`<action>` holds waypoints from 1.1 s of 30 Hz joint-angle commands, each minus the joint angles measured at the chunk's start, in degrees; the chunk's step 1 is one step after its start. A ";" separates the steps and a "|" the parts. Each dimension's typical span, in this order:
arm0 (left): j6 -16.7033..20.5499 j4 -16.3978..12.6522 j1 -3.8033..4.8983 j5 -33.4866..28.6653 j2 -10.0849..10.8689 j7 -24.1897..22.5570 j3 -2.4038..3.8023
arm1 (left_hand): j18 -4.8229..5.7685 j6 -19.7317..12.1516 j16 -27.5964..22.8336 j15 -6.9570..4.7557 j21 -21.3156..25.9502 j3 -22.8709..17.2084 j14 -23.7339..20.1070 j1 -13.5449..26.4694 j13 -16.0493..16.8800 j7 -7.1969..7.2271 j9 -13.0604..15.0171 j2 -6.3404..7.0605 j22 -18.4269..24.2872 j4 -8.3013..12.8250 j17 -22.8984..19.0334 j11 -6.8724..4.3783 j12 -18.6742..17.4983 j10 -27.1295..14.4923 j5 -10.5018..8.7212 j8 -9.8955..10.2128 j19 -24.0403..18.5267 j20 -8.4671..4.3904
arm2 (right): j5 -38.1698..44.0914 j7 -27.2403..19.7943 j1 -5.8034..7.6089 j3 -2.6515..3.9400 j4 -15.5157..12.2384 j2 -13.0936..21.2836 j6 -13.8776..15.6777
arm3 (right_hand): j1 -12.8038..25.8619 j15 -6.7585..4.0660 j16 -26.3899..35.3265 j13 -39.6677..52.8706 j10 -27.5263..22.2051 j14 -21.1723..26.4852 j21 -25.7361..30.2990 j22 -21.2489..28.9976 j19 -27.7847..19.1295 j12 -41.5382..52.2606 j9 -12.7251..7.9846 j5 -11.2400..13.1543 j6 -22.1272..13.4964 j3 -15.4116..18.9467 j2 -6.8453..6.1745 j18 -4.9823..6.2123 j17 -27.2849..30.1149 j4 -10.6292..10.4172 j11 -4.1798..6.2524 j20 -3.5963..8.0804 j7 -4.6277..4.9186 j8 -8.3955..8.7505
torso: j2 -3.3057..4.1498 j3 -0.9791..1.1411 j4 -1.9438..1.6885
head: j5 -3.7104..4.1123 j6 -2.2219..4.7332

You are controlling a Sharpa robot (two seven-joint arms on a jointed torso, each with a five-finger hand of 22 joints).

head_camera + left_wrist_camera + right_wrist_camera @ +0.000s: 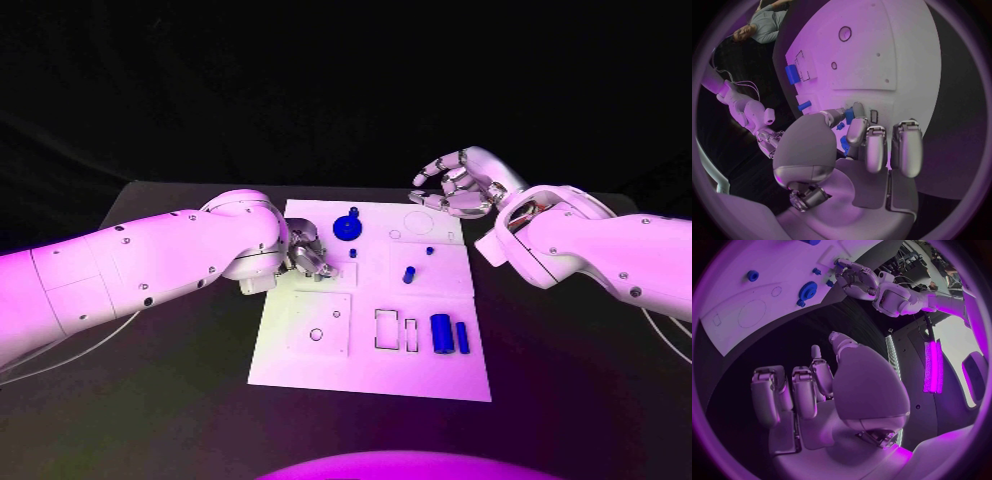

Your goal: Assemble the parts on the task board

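The white task board [433, 345] is lying in the middle of the black worktop [173, 400], carrying small blue parts [441, 336] along its right side and a round blue part [346, 227] near its far edge. The left robot hand [307, 256] is resting over the board's left edge, fingers curling on a small blue part [845, 144]. The right robot hand [459, 183] is hovering past the far right corner, fingers curled, holding nothing.
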State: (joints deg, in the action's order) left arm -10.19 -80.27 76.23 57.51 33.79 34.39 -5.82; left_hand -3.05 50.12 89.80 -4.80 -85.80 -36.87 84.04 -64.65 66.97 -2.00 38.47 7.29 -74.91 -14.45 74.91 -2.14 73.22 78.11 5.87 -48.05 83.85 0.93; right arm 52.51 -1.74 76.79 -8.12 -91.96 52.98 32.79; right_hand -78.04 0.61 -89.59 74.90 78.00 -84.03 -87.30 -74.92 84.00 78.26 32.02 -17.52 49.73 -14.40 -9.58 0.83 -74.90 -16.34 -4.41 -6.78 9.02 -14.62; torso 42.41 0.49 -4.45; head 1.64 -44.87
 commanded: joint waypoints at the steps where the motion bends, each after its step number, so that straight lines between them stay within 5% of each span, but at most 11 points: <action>1: -2.06 0.11 -0.31 -0.03 -0.09 0.56 -0.28 | 0.92 -0.12 0.20 -0.27 -0.11 -1.59 5.96 -0.81 0.03 0.35 0.06 -0.27 -5.77 1.25 15.09 0.01 -0.19 -0.24 0.19 -0.36 0.74 -0.01 | 1.03 -0.25 -0.03 0.00 -0.07 0.00 -0.74 | 0.43 -0.36 0.26 2.40 -0.25 -5.49 0.35 -12.82 3.87 -0.18 -0.05 0.18 0.25 -0.29 -0.08 0.06 -13.38 -0.06 0.15 0.40 -0.10 -0.21 | 0.01 -0.02 0.01 | 0.02 0.04; 8: -2.06 0.29 -0.31 0.25 -0.40 0.58 -0.28 | 0.92 -0.12 0.20 -0.24 -0.12 -1.65 5.96 -0.40 -0.03 0.23 0.05 0.05 -5.80 0.96 15.09 0.09 -0.22 -0.26 0.03 -0.43 0.75 -0.01 | 1.08 -0.33 -0.03 0.00 -0.12 0.03 -0.66 | 0.50 -0.36 0.27 2.33 -0.32 -5.48 0.40 -12.79 3.84 -0.25 -0.06 0.20 0.25 -0.30 -0.12 0.07 -13.36 -0.07 0.15 0.40 -0.10 -0.23 | 0.03 0.00 0.02 | 0.08 -0.03; 20: -3.09 0.66 -0.29 0.51 -0.70 0.72 -0.29 | 1.01 0.14 0.20 -0.22 -0.29 -0.09 5.96 2.38 0.10 0.20 -0.08 3.12 -6.23 -0.69 15.09 0.14 -0.05 -0.13 -0.11 -0.80 1.01 0.02 | 1.09 -0.35 -0.03 0.00 -0.26 0.19 -0.59 | 0.50 -0.36 0.27 2.33 -0.32 -5.48 0.40 -12.79 3.84 -0.25 -0.06 0.20 0.25 -0.30 -0.12 0.07 -13.36 -0.07 0.15 0.40 -0.10 -0.23 | 0.00 0.01 0.02 | 0.09 -0.15; 33: -3.21 1.02 -0.29 0.49 -0.89 0.76 -0.29 | 1.03 0.41 0.20 -0.27 -0.33 0.72 5.96 3.93 0.29 0.22 -0.26 3.67 -6.35 -1.85 15.09 0.11 0.13 0.02 -0.09 -0.86 1.07 -0.01 | 1.09 -0.37 -0.03 0.00 -0.33 0.25 -0.54 | 0.62 -0.37 0.30 2.28 -0.36 -5.47 0.48 -12.73 3.79 -0.29 -0.07 0.22 0.23 -0.30 -0.18 0.09 -13.30 -0.09 0.15 0.41 -0.10 -0.25 | -0.01 0.03 0.04 | 0.09 -0.17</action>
State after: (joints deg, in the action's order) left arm -11.28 -79.20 76.31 58.18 33.10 34.68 -5.83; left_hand -3.05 50.37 89.79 -4.80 -85.80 -36.02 84.04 -61.09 67.19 -1.70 38.28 10.84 -74.90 -15.93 74.91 -2.14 73.22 78.12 6.00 -48.85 83.84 0.93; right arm 52.92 -1.77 76.79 -8.12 -92.19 53.22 32.78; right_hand -78.02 0.61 -89.59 74.94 78.00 -84.03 -87.02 -74.95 84.00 78.26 32.03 -17.52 49.73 -14.40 -9.60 0.83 -74.93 -16.35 -4.41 -6.78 9.02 -14.62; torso 42.40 0.51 -4.41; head 1.71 -45.03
